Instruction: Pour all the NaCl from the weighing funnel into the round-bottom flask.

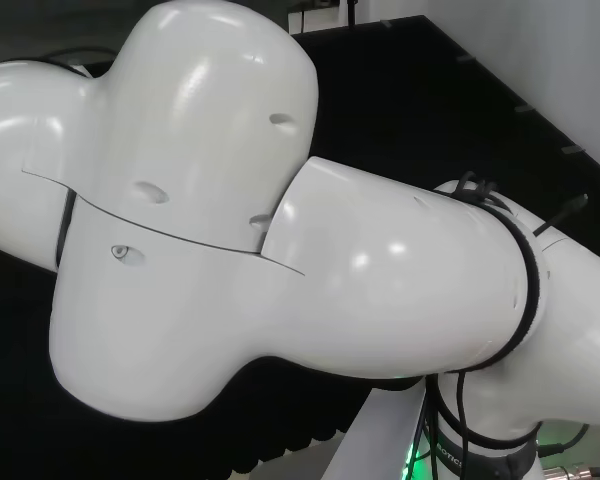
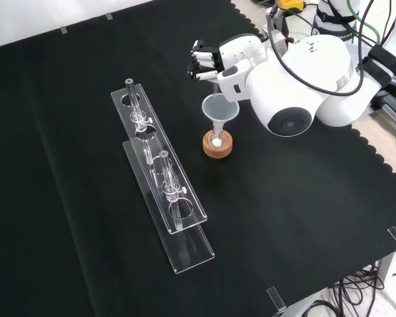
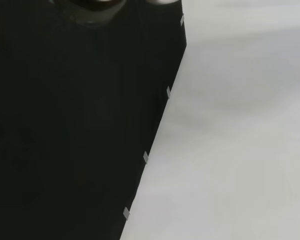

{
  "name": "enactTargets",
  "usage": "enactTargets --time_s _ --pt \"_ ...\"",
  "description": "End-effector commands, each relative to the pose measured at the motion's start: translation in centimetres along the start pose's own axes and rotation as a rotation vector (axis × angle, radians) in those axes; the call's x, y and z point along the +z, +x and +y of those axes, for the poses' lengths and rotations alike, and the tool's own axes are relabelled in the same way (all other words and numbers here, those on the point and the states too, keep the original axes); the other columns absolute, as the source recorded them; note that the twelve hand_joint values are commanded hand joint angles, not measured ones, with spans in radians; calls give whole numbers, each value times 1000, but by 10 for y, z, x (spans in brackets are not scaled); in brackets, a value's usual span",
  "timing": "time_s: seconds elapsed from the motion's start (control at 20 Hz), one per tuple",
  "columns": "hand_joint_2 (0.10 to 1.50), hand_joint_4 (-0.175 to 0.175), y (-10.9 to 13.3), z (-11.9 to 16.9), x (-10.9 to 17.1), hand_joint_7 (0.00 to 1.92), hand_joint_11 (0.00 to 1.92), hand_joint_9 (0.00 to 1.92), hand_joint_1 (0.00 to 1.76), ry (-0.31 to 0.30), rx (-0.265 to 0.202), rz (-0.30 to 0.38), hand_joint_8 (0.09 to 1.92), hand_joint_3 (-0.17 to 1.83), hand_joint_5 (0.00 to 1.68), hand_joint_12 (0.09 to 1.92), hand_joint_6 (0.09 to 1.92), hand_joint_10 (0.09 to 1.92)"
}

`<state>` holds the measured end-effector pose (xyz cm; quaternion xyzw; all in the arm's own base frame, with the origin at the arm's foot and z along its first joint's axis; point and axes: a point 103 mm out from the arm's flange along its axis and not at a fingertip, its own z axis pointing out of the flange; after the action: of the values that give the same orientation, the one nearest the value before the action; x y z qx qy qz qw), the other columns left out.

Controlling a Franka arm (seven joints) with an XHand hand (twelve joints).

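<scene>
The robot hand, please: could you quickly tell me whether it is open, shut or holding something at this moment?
Robot hand: fingers curled above the funnel in the front view; whether they hold anything cannot be told.

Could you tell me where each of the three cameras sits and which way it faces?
Head view: behind and above the base, facing the bench; white arm links block it.
Front view: before the arm, looking down on the black cloth, rack, funnel, cork stand; hand enters from top.
Wrist view: at the wrist, facing the cloth's edge.
Front and wrist share the cloth.
</scene>
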<state>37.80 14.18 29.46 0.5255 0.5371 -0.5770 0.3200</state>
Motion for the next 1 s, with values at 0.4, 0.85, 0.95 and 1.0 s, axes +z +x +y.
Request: enactTargets --time_s 0.4,0.85,0.95,1.0 --pt "1053 175 0 -3 -3 410 802 853 1118 -4 -6 17 690 -175 1322 1024 457 348" --pt "1053 175 -3 3 10 408 802 851 1118 14 -33 162 688 -175 1323 1022 454 349" --pt "1053 175 -6 7 14 408 803 850 1118 8 -43 214 688 -175 1324 1022 454 349" --pt "1053 175 -7 9 16 408 803 850 1118 0 -44 235 688 -175 1324 1022 453 349"
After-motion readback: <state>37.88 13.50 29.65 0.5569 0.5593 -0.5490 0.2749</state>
